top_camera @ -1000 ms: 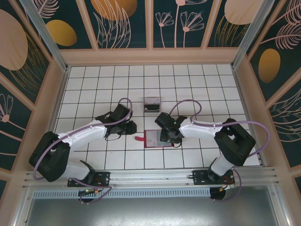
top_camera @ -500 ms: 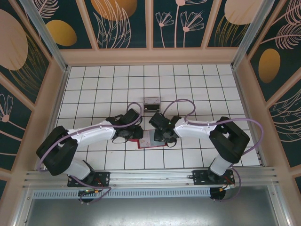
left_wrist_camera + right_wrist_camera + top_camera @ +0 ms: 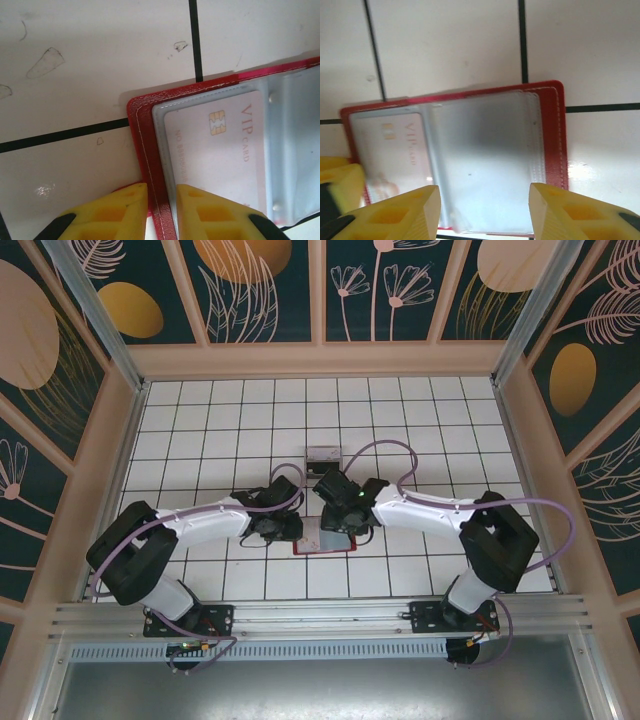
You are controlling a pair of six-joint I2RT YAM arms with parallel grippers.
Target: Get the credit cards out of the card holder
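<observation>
Card holder (image 3: 322,539) lies open on table (image 3: 200,420). Left gripper (image 3: 161,190) pinched on its red edge: needs firm anchor. Right gripper (image 3: 484,194) spread open above clear sleeve (image 3: 485,150). Credit card (image 3: 215,150) tucked in pocket nearest left gripper; drag sideways, flat.

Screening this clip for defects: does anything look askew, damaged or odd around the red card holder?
Nothing stands out. The card holder lies open on the table, roughly square to the tile lines, with a VIP card in its clear sleeve. The only blemishes are a few faint scuff marks on the tiles beside its corner.
</observation>
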